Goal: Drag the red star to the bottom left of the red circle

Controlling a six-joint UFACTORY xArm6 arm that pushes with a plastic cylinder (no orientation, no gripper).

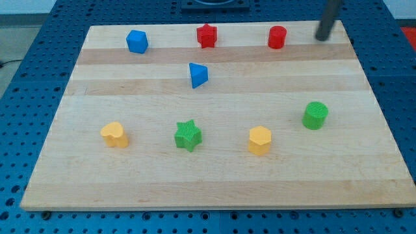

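The red star (207, 36) sits near the top edge of the wooden board (214, 175), at the middle. The red circle (277, 37) stands to its right along the same top row, well apart from it. My tip (321, 38) is at the view's top right, just right of the red circle and apart from it, with the rod rising out of the top of the view. It touches no block.
A blue block (137, 41) sits at the top left and a blue triangle (198, 75) below the red star. Along the lower row lie a yellow heart (115, 134), a green star (188, 135), a yellow hexagon (259, 140) and a green cylinder (314, 115).
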